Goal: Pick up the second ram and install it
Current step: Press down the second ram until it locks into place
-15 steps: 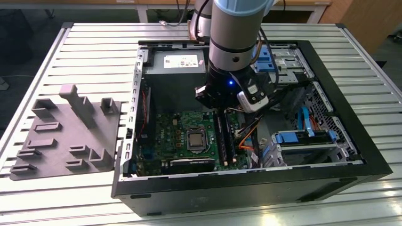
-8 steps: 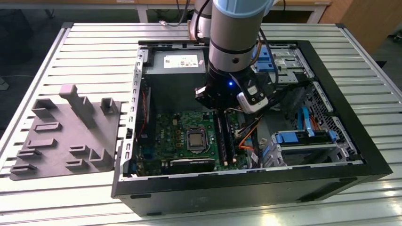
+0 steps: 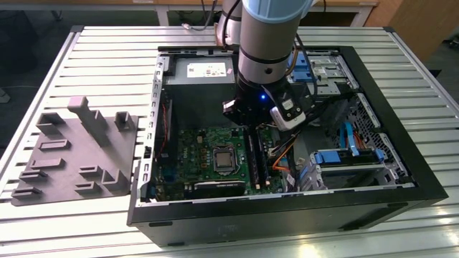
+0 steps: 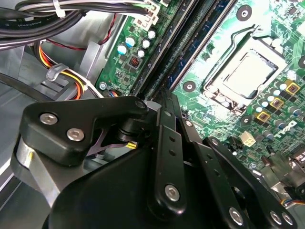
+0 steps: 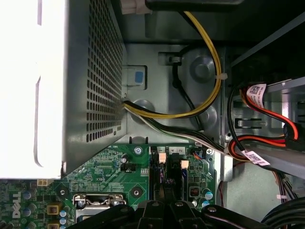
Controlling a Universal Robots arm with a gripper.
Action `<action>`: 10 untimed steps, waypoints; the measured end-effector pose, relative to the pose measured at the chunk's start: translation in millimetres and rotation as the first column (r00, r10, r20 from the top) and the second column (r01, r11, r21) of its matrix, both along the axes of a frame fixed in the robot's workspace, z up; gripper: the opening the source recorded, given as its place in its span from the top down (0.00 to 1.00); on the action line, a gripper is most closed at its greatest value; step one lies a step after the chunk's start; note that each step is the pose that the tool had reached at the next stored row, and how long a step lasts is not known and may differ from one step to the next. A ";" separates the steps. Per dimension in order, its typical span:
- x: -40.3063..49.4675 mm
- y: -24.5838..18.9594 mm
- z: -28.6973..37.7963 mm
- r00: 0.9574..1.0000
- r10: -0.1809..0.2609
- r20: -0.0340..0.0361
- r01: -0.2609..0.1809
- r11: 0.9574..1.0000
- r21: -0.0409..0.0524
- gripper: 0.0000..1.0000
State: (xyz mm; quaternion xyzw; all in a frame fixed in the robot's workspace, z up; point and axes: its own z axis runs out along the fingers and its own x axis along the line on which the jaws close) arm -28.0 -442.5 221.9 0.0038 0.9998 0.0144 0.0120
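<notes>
The second ram [image 4: 191,42] is a thin dark blue-green board standing edge-up in one of the long black slots [image 3: 256,160] of the green motherboard [image 3: 208,156]. My gripper [image 4: 162,95] is shut, its black fingers together at the end of that board near the slot clip; I cannot tell whether they touch it. In the exterior view the gripper [image 3: 242,122] hangs inside the open computer case, over the far end of the slots. In the first wrist view the fingers [image 5: 162,202] point at the white slot clips [image 5: 162,156].
A silver power supply [image 5: 71,86] and yellow and black cable bundles [image 5: 209,81] lie beside the gripper. The processor socket [image 4: 248,71] is next to the slots. Metal drive bays [image 3: 344,157] with blue latches take up parts of the case's right side. A grey foam tray [image 3: 72,156] lies on the slatted table at the exterior view's left.
</notes>
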 end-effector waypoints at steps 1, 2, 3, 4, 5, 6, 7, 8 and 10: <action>0.0 0.0 -0.1 1.000 0.000 0.000 0.000 1.000 0.000 0.89; 0.0 0.0 -0.2 1.000 0.000 0.000 0.000 1.000 0.000 0.89; 0.0 0.0 -0.3 1.000 0.000 0.000 0.000 1.000 0.000 0.89; 0.0 0.0 -0.4 1.000 0.000 0.000 0.000 1.000 0.000 0.89; 0.0 0.0 -0.7 1.000 0.000 0.000 0.000 1.000 0.000 0.89; 0.0 0.0 -1.1 1.000 0.000 0.000 0.000 1.000 0.000 0.89; 0.0 0.0 -1.2 1.000 0.000 0.000 0.000 1.000 0.000 0.89; 0.0 0.0 -1.2 1.000 0.000 0.000 0.000 1.000 0.000 0.89; 0.0 0.0 -1.2 1.000 0.000 0.000 0.000 1.000 0.000 0.89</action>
